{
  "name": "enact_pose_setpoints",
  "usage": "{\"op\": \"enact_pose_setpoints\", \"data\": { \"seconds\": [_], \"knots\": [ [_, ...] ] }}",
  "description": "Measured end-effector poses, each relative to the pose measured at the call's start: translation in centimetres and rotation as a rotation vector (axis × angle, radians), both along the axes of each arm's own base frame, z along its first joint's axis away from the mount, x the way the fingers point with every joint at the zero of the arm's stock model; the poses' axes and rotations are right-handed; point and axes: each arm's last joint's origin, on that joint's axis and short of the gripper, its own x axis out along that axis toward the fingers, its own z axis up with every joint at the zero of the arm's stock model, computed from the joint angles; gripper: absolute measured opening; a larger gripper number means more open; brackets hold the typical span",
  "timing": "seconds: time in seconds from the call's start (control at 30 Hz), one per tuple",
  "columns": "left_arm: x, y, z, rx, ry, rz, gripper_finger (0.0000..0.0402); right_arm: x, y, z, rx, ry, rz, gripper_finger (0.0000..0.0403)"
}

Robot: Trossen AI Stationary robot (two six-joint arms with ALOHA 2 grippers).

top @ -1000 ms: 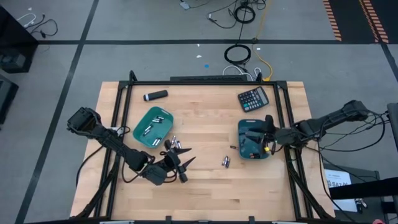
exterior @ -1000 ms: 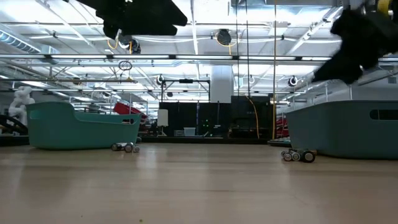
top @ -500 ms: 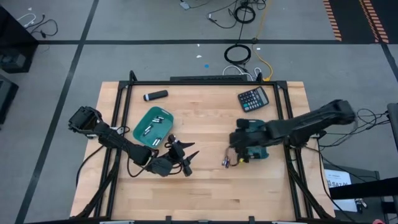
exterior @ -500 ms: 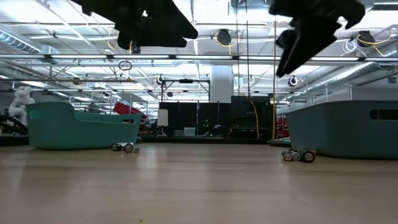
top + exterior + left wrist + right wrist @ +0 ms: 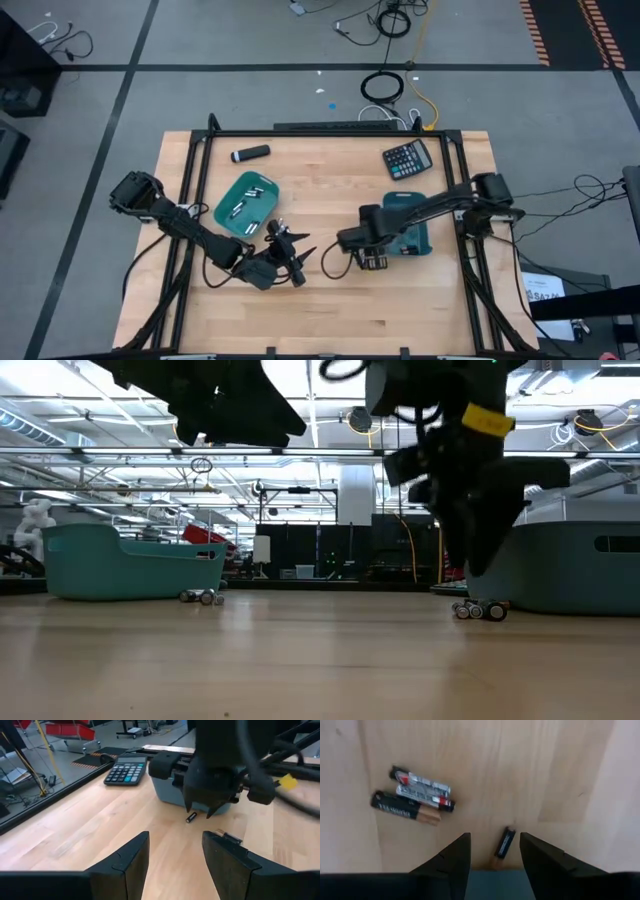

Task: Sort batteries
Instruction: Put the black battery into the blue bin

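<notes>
Right gripper hovers, fingers spread, over the tabletop; one battery lies between them, three more just off to one side. Light, hard, prone to rolling: pinch it mid-body. Left gripper waits open.

My wooden table carries two teal trays: the left tray and the right tray. A black calculator and a black cylinder lie near the far edge. Loose batteries lie together on the bare wood, one small cell apart beside the right tray.
</notes>
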Motion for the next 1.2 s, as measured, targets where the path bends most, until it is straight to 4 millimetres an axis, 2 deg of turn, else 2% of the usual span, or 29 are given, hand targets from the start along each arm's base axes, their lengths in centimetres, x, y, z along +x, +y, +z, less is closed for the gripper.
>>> {"op": "enact_pose_setpoints", "data": {
  "seconds": [0.23, 0.53, 0.67, 0.83, 1.03, 1.2],
  "knots": [
    [-0.5, -0.8, -0.2, 0.011, 0.018, -0.028, 0.0194, 0.1, -2.2, -1.4, 0.096, 0.087, -0.085, 0.0161],
    [-0.7, -1.1, -0.2, 0.018, 0.022, -0.035, 0.0194, 0.3, -2.7, -4.0, 0.088, 0.198, -0.071, 0.0155],
    [-0.7, -1.1, -0.2, 0.020, 0.022, -0.032, 0.0194, 0.4, -2.7, -4.8, 0.066, 0.225, -0.034, 0.0123],
    [-0.7, -1.1, -0.2, 0.021, 0.022, -0.031, 0.0194, 0.5, -2.7, -5.1, 0.050, 0.231, 0.018, 0.0022],
    [-0.9, -1.0, -0.5, 0.034, 0.050, -0.010, 0.0194, 0.8, -2.3, -5.0, 0.042, 0.209, 0.042, 0.0007],
    [-1.1, -1.0, -0.6, 0.033, 0.044, 0.018, 0.0194, 1.2, -2.2, -3.0, 0.006, 0.121, 0.054, 0.0004]
  ]
}}
